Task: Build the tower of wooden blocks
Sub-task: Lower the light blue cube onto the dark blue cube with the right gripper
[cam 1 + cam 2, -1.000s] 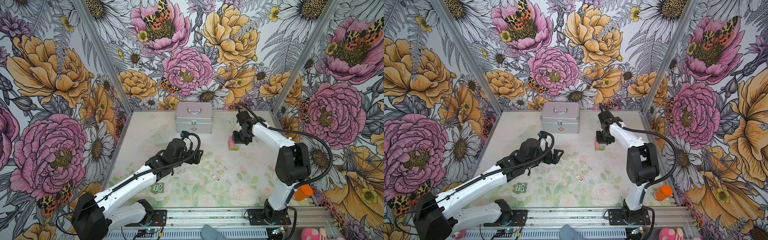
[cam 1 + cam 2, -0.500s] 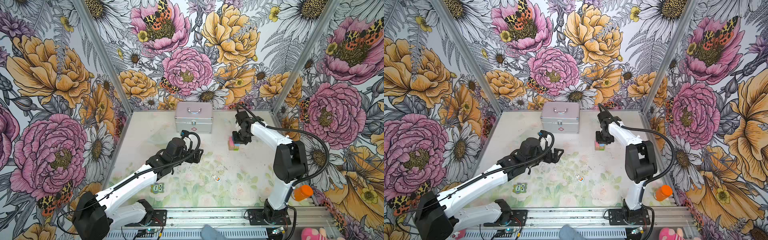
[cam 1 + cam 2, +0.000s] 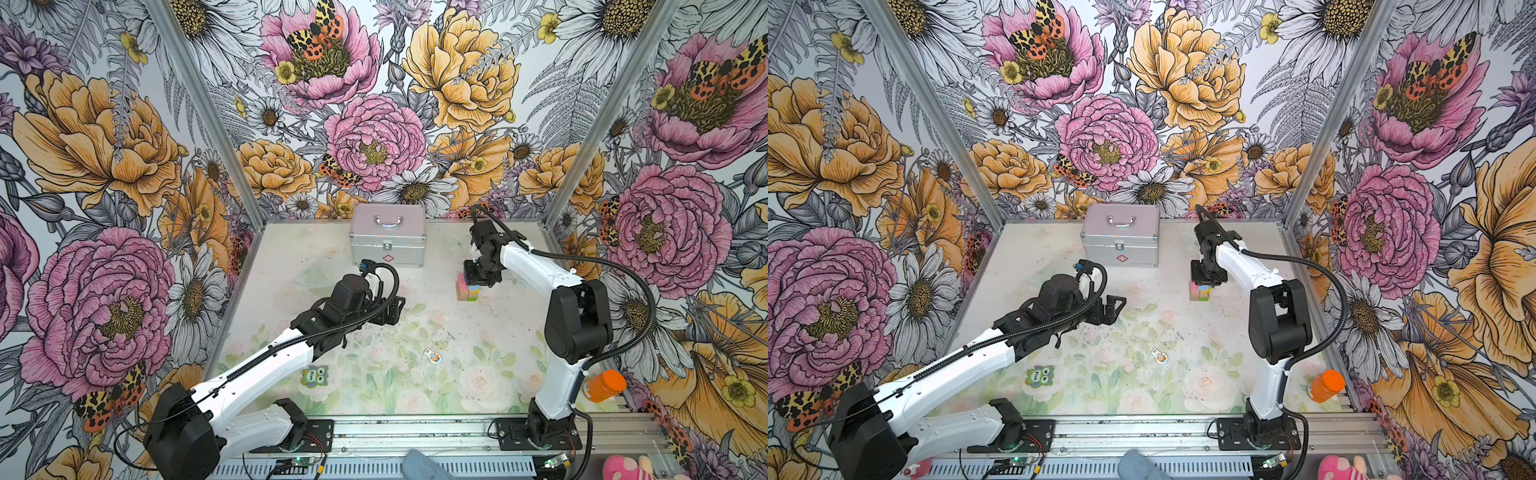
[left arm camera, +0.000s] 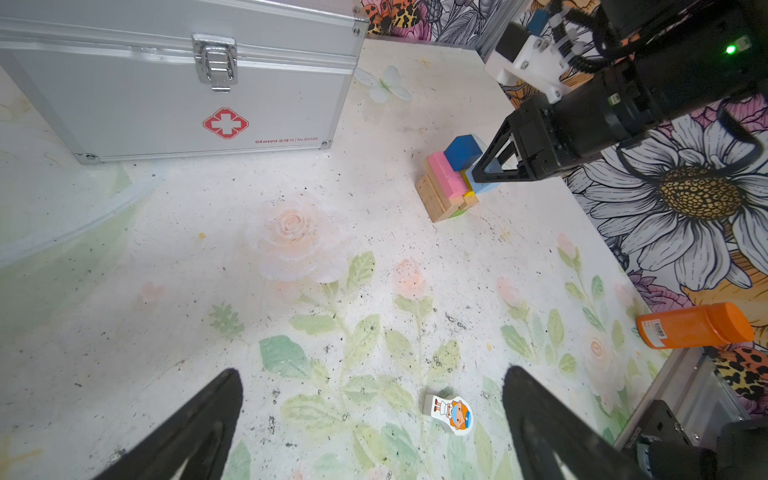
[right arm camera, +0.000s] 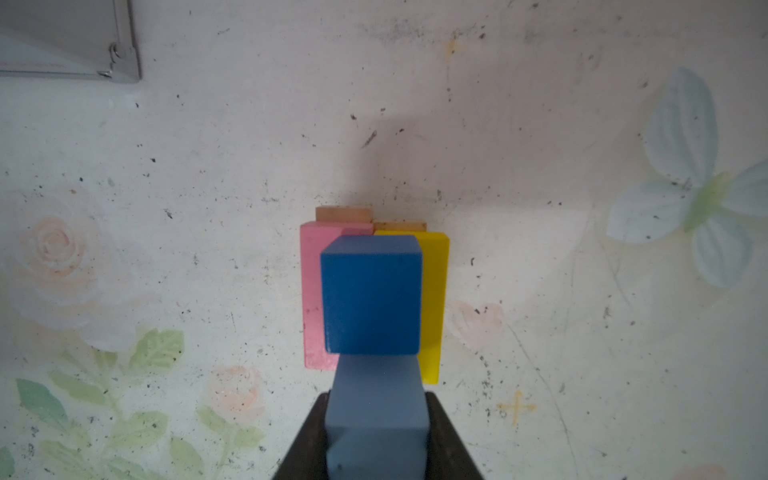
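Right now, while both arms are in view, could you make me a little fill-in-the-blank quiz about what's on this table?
1. The block clamped in the right gripper is light ___.
2. The left gripper is ___ and holds nothing.
3. The silver case bears a ___ cross.
4. On the tower, the dark blue cube sits above a pink block and a ___ one.
Missing words: blue; open; red; yellow.

floral table (image 3: 478, 332) bears silver case (image 3: 387, 241), tower (image 3: 463, 291), owl piece (image 3: 314, 376), figure piece (image 3: 433, 356).
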You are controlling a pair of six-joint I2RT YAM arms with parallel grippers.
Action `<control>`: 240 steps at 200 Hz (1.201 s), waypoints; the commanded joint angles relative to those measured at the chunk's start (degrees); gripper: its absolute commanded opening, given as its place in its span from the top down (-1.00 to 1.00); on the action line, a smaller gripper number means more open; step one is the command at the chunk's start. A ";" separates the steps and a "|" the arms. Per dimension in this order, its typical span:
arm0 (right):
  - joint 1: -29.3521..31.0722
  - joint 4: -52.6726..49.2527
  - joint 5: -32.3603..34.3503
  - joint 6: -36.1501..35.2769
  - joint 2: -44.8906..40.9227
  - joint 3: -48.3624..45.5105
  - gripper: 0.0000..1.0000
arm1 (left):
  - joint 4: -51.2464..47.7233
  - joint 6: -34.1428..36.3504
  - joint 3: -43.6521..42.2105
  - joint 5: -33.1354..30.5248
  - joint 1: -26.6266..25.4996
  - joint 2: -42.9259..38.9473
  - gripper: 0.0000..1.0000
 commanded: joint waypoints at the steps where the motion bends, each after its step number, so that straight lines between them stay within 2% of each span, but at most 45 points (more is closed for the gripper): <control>1: -0.33 0.20 -0.48 -0.27 1.15 1.82 0.42 | 1.46 0.19 0.46 0.24 0.87 -0.70 -0.98; 240: -0.90 0.02 -0.75 -0.09 4.23 4.48 0.41 | 3.49 -0.34 -0.79 2.38 2.96 0.62 -0.98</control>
